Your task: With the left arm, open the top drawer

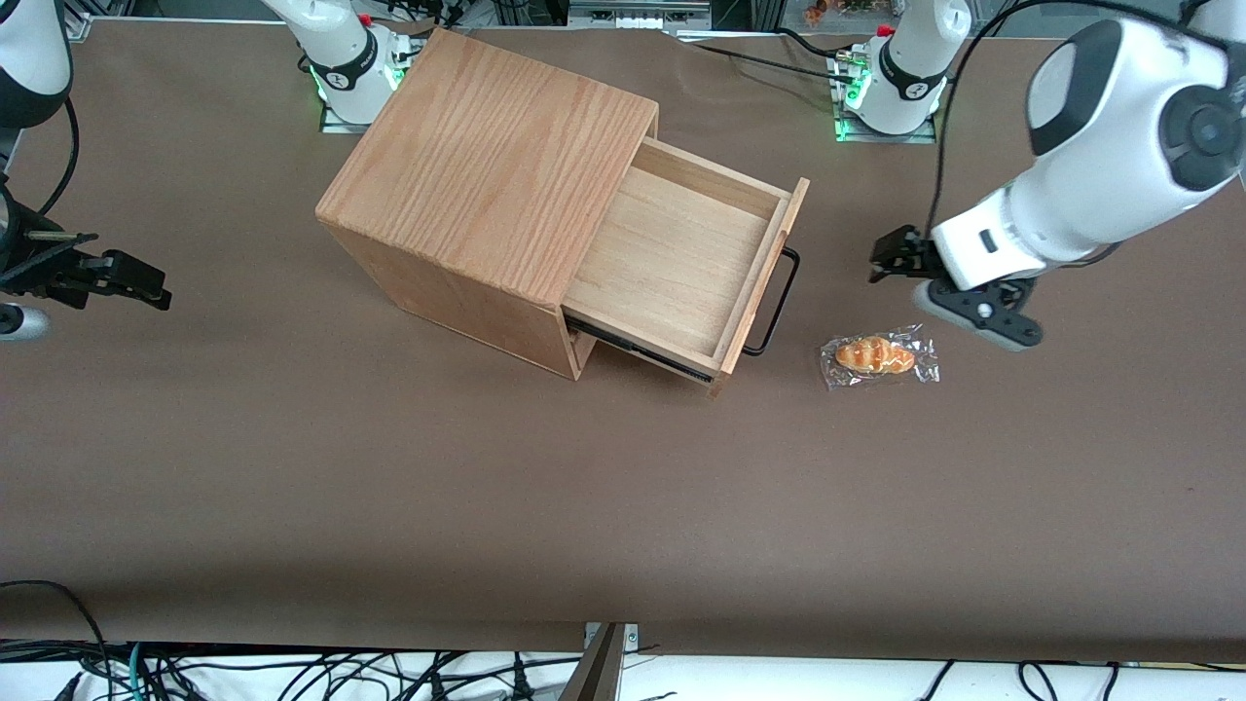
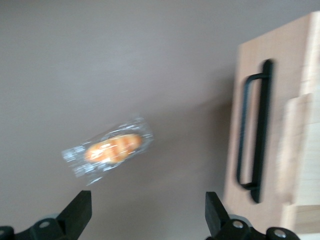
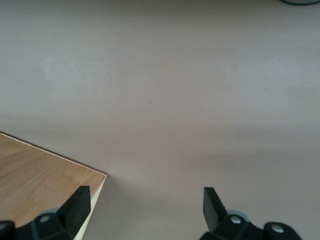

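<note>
Your left gripper [image 1: 888, 261] hangs spread and empty, well clear of the black wire handle [image 1: 776, 302]; top drawer [image 1: 681, 263] stands pulled out, so only retreat remains.

Table [image 1: 389, 487]: uniform matte brown. Box [image 1: 487, 166]: light oak, pronounced arched grain on top. Top drawer [image 1: 672, 263]: paler wood, fine straight grain; thin black wire handle [image 1: 777, 302]. Left arm [image 1: 1100, 166]: white shell, dark round joint caps; its gripper [image 1: 891, 261], near the drawer front: black. Wrapped bun [image 1: 876, 355]: golden-orange with pale stripes, clear glossy wrapper.
</note>
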